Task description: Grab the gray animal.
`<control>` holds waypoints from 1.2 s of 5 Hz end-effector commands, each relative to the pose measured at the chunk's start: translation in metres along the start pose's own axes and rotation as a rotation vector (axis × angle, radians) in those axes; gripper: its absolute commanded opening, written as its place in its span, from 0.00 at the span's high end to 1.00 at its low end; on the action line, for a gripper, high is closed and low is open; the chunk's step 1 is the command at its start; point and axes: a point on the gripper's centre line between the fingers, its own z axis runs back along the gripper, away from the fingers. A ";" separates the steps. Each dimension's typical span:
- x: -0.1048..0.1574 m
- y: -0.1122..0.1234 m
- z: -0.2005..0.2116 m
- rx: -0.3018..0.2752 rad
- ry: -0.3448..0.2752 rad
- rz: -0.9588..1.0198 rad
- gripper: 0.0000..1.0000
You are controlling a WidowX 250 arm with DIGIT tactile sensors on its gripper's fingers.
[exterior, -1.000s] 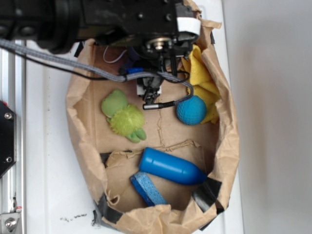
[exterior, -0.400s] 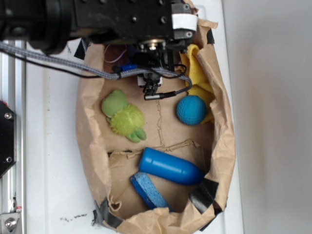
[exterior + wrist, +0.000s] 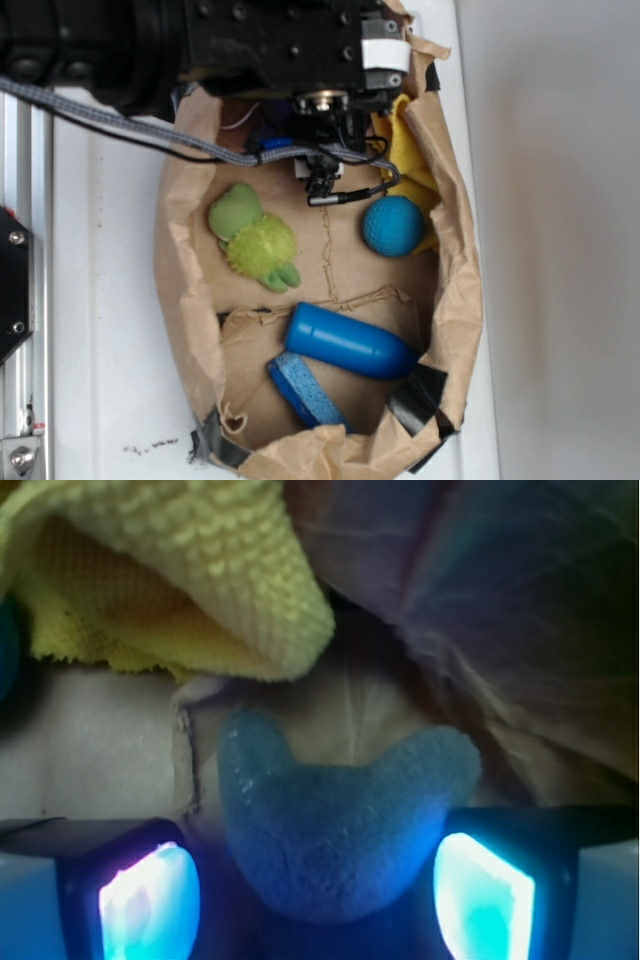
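1. The gripper [image 3: 316,895] is at the far end of the paper bag [image 3: 462,300], and its two lit fingers [image 3: 148,898] stand apart on both sides of the gray animal [image 3: 335,825]. The jaws are spread, and I cannot tell whether the pads already touch the toy.
2. The gray animal lies between the fingers on the brown paper floor, with two rounded flaps pointing away from the wrist camera. In the exterior view it is hidden under the arm [image 3: 250,40].
3. The room here is narrow. The crumpled bag wall [image 3: 500,600] rises close behind the toy and to the right, and the yellow cloth [image 3: 190,570] hangs over the upper left, near one flap but not touching it as far as I can see.
4. In the exterior view the teal ball [image 3: 393,226] sits just beside the yellow cloth [image 3: 405,150], near the gripper's cable [image 3: 345,195].
5. The green spiky toy [image 3: 255,240] lies on the other side of the bag floor, apart from the gripper.
6. The blue cylinder [image 3: 350,342] and the blue sponge [image 3: 305,390] are in the near half of the bag, well apart from the gripper.
7. The bag's edges stand up all around, with black tape [image 3: 425,395] at the near corner.
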 end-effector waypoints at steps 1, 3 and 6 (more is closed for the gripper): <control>0.006 -0.006 -0.005 -0.043 -0.035 -0.031 0.00; 0.011 -0.018 -0.015 -0.002 -0.009 -0.054 0.00; 0.010 -0.014 -0.011 -0.004 0.001 -0.009 1.00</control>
